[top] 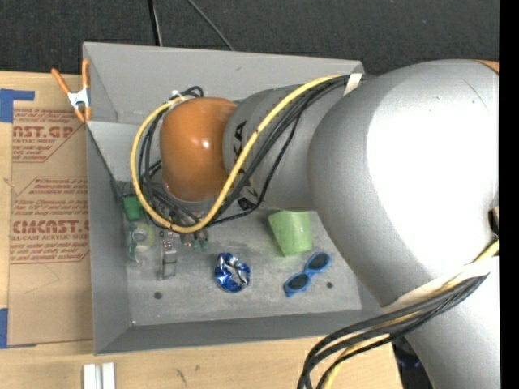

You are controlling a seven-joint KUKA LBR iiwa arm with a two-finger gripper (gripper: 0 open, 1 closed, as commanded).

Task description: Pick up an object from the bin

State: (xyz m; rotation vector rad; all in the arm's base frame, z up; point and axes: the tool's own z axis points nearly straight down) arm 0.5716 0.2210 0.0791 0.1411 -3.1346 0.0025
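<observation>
While the orange wrist cover (195, 156) hides it, the gripper (167, 254) hangs low by the bin's (109, 298) left wall, and I cannot tell how far it is spread. Nearest lie a small green block (130, 209) and a pale clear thing (139, 238); a crumpled blue wrapper (231, 272) sits toward the front edge.

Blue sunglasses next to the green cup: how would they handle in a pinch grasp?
The blue sunglasses look thin and lie flat on the bin floor, so they are probably light and apt to slide when nudged. The narrow bridge likely flexes; rolling seems unlikely.
</observation>
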